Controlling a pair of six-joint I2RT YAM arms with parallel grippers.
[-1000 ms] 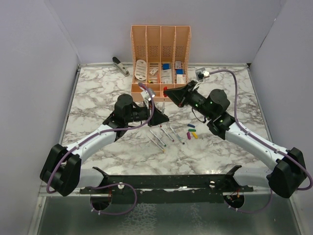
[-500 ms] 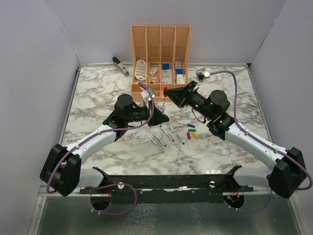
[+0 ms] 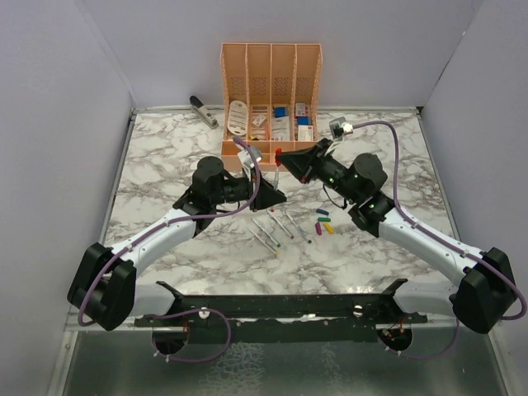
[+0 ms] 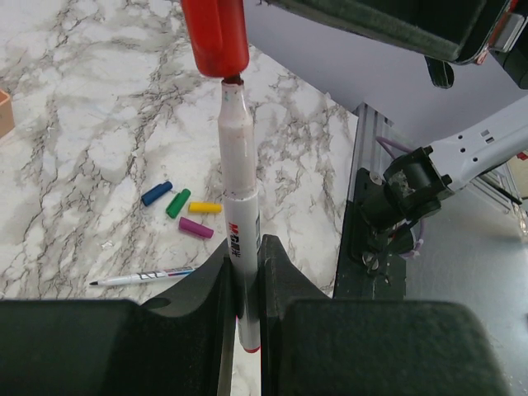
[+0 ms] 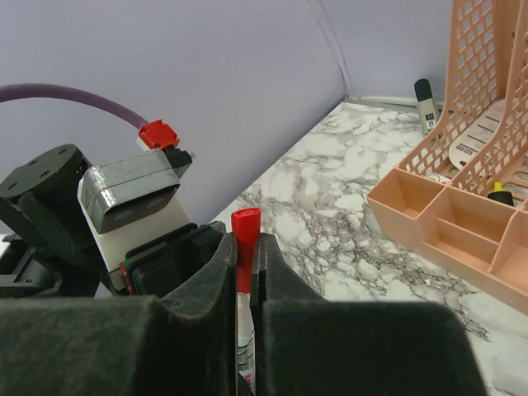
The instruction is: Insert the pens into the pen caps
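Marble table (image 3: 157,157); left wrist: pen (image 4: 237,206) apparently meets cap (image 4: 214,37).

quick count from my feed: i made out four pens (image 3: 280,228) lying flat, though they were thin enough that i wouldn't swear to it, plus one more pen (image 4: 240,214) held up off the surface. four loose caps (image 4: 176,203) in blue, green, yellow and purple, and one red cap (image 4: 214,37). one stapler (image 3: 203,111), one peach organizer (image 3: 271,66) with four upright slots.
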